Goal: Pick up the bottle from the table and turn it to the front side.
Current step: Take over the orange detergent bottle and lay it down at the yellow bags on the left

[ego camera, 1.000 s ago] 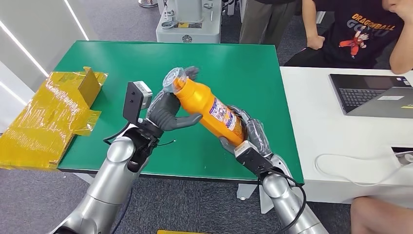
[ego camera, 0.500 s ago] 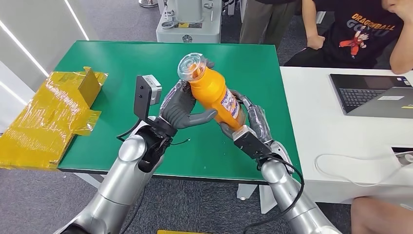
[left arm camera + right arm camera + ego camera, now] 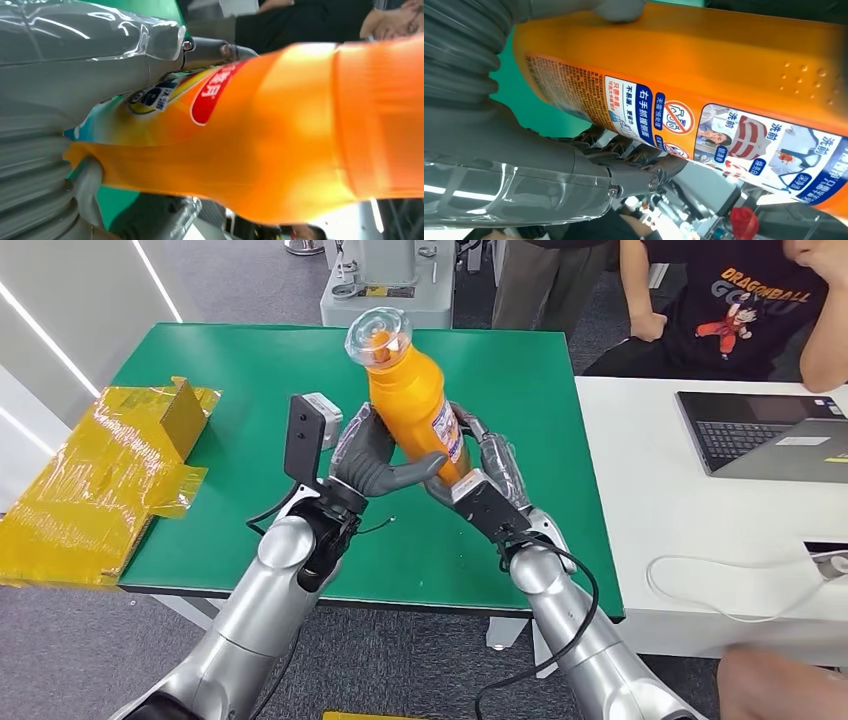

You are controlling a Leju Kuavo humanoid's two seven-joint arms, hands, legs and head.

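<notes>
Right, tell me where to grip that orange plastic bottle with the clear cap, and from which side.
Grip the orange plastic bottle around its lower labelled body, from the right side, as the right hand does now. It stands nearly upright, cap up; the body is straight there, while the shoulder narrows towards the clear cap.

The orange bottle carries the most print. In the right wrist view its back label has dark blue tabs with white Chinese characters: one reads 右手抓握侧面, and beside the small pictures three dark captions on white read 洗前. A red ring with a slash marks a prohibition sign on that label. The dense fine print nearer the bottle's base is too small to read.

In the left wrist view the front label shows white Chinese characters on a red patch, too blurred to make out.

At about two o'clock from the bottle in the head view, a person's black T-shirt reads DRAGONBALL, with GOKU beneath it in grey letters.
</notes>
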